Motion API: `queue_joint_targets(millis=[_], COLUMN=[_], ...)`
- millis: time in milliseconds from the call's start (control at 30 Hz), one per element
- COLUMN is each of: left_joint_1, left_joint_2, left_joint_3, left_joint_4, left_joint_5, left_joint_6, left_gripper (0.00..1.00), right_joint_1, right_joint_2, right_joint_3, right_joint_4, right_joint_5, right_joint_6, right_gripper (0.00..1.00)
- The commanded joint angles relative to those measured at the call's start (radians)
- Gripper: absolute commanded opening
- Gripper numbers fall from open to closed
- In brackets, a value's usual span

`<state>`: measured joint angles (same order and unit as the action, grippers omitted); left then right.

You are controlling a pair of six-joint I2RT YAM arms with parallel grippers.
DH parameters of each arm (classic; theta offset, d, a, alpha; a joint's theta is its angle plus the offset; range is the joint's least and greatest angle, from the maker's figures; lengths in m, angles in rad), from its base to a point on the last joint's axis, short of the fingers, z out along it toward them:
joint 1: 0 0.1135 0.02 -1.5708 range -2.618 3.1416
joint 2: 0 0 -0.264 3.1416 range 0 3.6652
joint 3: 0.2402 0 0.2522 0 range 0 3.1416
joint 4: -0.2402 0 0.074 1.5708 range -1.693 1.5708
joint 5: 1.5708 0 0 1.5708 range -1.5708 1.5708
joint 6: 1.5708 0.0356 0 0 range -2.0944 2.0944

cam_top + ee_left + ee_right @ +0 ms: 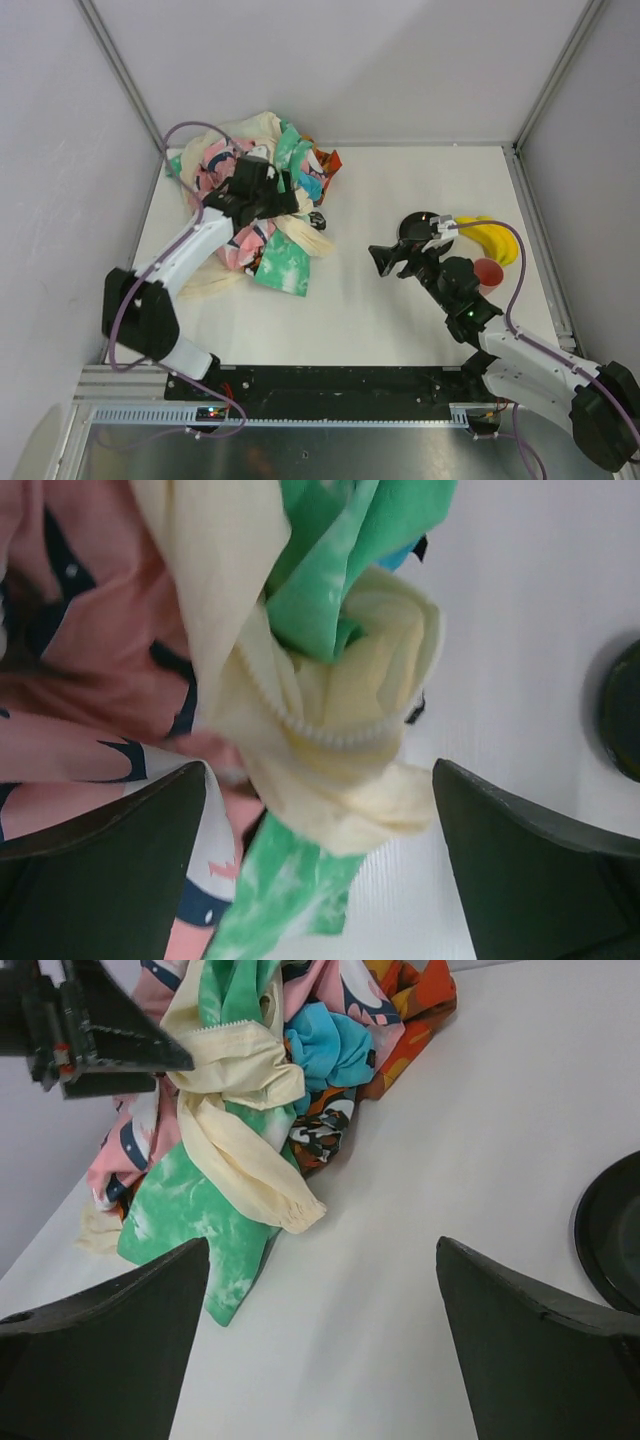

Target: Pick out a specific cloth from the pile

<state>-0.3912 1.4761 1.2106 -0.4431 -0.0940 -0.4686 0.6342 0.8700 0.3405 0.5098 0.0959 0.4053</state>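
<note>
The pile (pixel 262 205) is a heap of pink patterned, mint-green, cream and orange-red cloths at the back left of the table. The turquoise-blue cloth (pixel 330 1050) is bunched in the pile's right side, beside the orange-red piece; it shows as a small blue patch in the top view (pixel 306 184) and as a sliver in the left wrist view (pixel 400 556). My left gripper (pixel 285 200) is open above the pile, its jaws either side of a cream cloth (pixel 340 730) and holding nothing. My right gripper (pixel 377 261) is open and empty over bare table right of the pile.
A black plate (pixel 420 228) lies right of centre, also seen in the right wrist view (pixel 612 1230). A yellow banana (pixel 495 238) and a red cup (pixel 488 272) sit at the right. White walls enclose the table.
</note>
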Motion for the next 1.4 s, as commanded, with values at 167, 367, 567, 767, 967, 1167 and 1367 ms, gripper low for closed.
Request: queue_joint_targets(millis=[167, 367, 567, 767, 967, 1167, 1367], left_joint_1=[-0.020, -0.023, -0.014, 0.051, 0.251, 0.440, 0.490], left_joint_2=[0.313, 0.532, 0.563, 0.386, 0.152, 0.020, 0.014], left_joint_3=[0.187, 0.341, 0.381, 0.379, 0.288, 0.218, 0.204], left_joint_4=[-0.066, -0.206, -0.240, -0.259, -0.260, -0.259, -0.258], left_joint_5=[-0.205, -0.373, -0.439, -0.529, -0.535, -0.466, -0.432], left_joint_6=[0.089, 0.055, 0.056, 0.048, -0.028, -0.094, -0.077], left_gripper=[1.00, 1.00, 0.59, 0.04, 0.01, 0.01, 0.01], right_joint_1=[-0.048, -0.084, -0.102, -0.108, -0.086, -0.004, 0.094], right_joint_2=[0.073, 0.159, 0.267, 0.459, 0.726, 0.982, 1.257], right_joint_3=[0.029, 0.051, 0.117, 0.320, 0.611, 0.946, 1.409], right_joint_4=[0.041, 0.068, 0.100, 0.058, 0.011, -0.118, -0.449], right_joint_5=[-0.066, -0.134, -0.180, -0.264, -0.446, -0.394, -0.295], right_joint_6=[-0.031, -0.009, -0.003, -0.006, 0.012, -0.031, -0.109], right_gripper=[0.99, 0.99, 0.99, 0.99, 0.99, 0.99, 0.99])
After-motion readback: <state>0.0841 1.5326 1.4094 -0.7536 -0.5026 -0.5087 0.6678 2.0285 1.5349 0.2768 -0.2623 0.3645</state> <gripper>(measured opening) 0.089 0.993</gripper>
